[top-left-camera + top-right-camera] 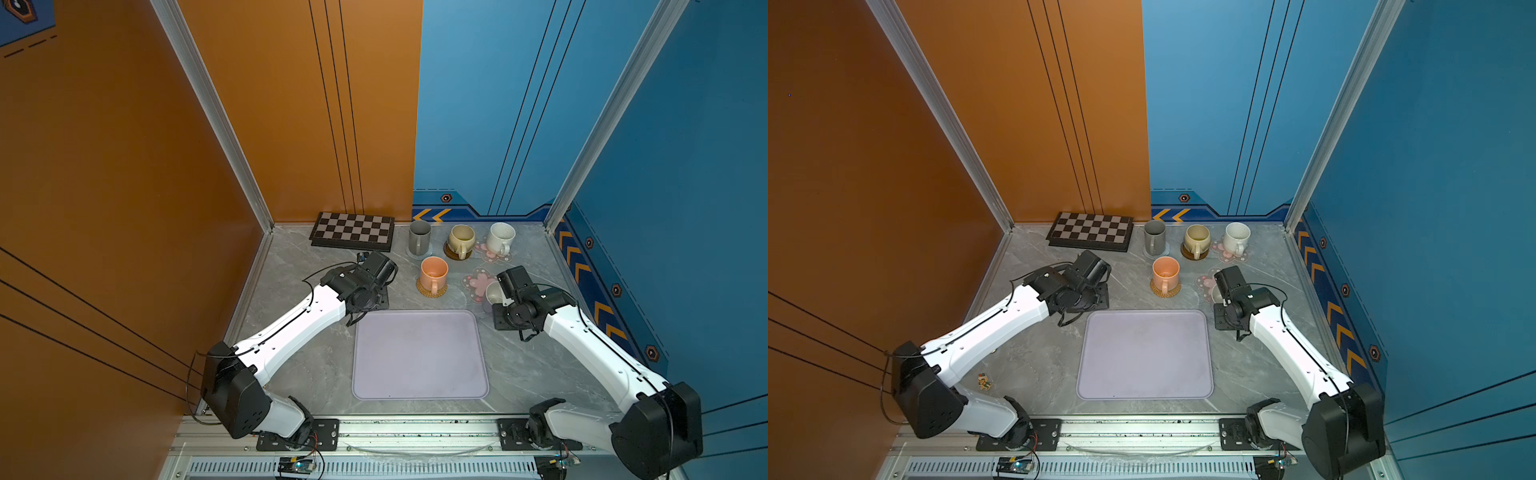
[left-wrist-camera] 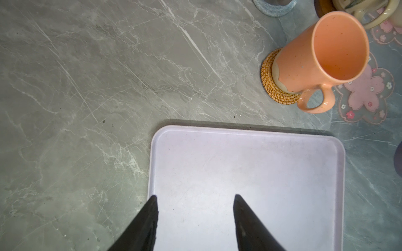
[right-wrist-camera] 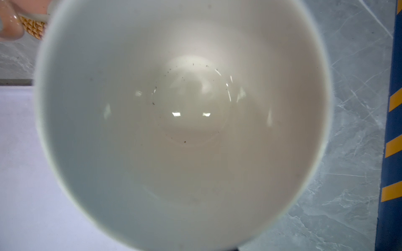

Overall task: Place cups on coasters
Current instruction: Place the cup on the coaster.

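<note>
**Last mug nearing its coaster**

The left claw (image 2: 195,196) hangs released and empty over the tray (image 2: 261,133) corner. Four mugs, the orange mug (image 1: 433,272) among them, already stand on coasters. The free pink-flower coaster (image 1: 478,280) lies just beside the lavender mug (image 1: 494,293), which the clenched right claw (image 1: 508,291) seems to carry, contact hidden. Next: centre it above the flower, lower, release.

The grey marble worktop (image 1: 316,374) bears a lavender tray (image 1: 419,357) near the middle, a chequered board (image 1: 352,231) far left, and coasters (image 1: 478,279) far right.
</note>
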`<state>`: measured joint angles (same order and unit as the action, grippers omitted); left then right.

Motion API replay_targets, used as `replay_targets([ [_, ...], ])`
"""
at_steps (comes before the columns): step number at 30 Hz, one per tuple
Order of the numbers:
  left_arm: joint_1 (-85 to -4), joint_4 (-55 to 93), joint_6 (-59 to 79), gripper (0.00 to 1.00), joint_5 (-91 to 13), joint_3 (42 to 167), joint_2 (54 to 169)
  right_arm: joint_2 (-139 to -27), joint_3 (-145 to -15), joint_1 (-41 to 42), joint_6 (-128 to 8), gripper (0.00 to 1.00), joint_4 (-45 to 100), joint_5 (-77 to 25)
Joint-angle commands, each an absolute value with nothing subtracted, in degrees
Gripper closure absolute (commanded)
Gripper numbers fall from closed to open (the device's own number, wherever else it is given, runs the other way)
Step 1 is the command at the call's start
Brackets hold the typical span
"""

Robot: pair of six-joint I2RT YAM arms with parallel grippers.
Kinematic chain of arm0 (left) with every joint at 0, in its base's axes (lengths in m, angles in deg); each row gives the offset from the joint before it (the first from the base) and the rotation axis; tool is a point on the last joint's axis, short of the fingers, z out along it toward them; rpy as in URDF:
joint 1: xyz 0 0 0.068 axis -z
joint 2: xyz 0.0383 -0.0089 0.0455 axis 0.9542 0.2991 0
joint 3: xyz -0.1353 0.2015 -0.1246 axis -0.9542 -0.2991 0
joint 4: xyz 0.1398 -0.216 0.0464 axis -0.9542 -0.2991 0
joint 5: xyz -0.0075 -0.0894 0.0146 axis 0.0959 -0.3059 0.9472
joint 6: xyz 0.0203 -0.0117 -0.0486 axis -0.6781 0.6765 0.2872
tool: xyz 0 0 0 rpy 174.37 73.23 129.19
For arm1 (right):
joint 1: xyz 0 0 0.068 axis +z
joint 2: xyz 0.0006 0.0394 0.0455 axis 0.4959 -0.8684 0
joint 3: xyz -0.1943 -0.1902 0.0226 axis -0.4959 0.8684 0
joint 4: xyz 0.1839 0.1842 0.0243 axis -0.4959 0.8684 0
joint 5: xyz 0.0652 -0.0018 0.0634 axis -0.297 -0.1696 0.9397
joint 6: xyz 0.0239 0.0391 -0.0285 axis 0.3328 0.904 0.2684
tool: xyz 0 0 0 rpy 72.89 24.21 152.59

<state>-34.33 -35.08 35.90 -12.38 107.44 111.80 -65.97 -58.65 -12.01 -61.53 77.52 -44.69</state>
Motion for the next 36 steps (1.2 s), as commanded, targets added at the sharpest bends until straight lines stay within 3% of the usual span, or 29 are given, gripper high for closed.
replay_targets([
  [1,-35.13,-35.87,34.32,0.44,-13.18,110.00,113.21,-67.40,-62.34,-13.51,-63.43,1.00,72.93,-43.40],
  [36,-41.48,-35.77,31.29,0.44,-15.59,114.63,121.92,-83.30,-71.17,-20.24,-64.02,1.00,65.98,-44.14],
])
